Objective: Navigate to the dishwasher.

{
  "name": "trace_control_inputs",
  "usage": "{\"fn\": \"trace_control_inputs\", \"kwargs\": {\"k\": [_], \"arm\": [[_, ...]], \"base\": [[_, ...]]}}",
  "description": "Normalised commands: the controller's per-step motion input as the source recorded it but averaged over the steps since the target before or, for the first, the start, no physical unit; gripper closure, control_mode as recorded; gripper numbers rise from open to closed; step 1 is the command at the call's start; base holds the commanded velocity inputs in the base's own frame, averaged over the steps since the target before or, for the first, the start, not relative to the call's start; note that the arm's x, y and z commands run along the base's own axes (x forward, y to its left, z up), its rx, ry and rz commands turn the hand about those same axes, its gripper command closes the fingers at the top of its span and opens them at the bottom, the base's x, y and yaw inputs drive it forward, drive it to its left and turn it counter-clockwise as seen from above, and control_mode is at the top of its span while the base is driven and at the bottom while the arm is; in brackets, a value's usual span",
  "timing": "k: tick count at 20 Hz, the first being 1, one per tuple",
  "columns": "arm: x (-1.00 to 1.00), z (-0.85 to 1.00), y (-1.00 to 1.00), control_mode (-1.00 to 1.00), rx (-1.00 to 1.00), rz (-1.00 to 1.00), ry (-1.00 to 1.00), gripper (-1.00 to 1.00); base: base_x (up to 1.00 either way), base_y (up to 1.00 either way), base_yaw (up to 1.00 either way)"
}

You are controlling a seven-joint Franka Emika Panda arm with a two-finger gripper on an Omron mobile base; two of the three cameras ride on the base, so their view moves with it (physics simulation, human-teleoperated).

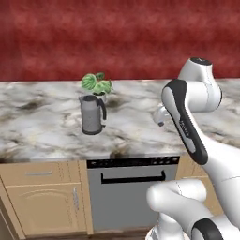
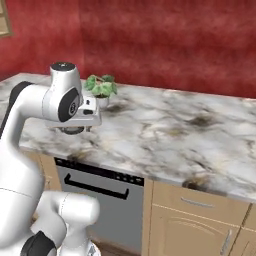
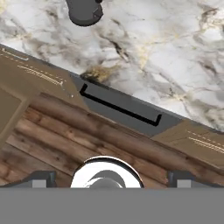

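Claw [image 3: 109, 183] tips sit wide apart, holding nothing, above the wooden floor [image 3: 87, 144]. One marble bench [image 1: 42, 126] spans the red wall. One grey dishwasher [image 1: 133, 197], with black control strip and bar handle, sits beneath its front edge between tan cabinets [image 1: 44, 199]. One kettle [image 1: 92, 115] and one potted plant [image 1: 97, 84] stand on the bench.

The dishwasher [image 1: 133, 199] is fronted in flat, matt grey metal, with a black control strip and a black bar handle. The countertop [image 1: 42, 126] is finished in polished, veined marble, and the kettle [image 1: 92, 114] in dull grey metal. The cabinet doors [image 1: 47, 208] are made of smooth tan wood, and the floor [image 3: 65, 140] of dark, grained wooden planks.
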Motion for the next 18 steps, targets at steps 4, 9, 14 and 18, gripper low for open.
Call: {"fn": "trace_control_inputs", "kwargs": {"k": [4, 9, 14, 18], "arm": [[0.00, 0.00, 0.00, 1.00, 0.00, 0.00, 0.00, -1.00], [0.00, 0.00, 0.00, 1.00, 0.00, 0.00, 0.00, -1.00], [0.00, 0.00, 0.00, 1.00, 0.00, 0.00, 0.00, -1.00], [0.00, 0.00, 0.00, 1.00, 0.00, 0.00, 0.00, -1.00]], "base": [[0.58, 0.68, -0.19], [0.38, 0.96, -0.29], [0.34, 0.80, -0.33], [0.71, -0.01, -0.22]]}}
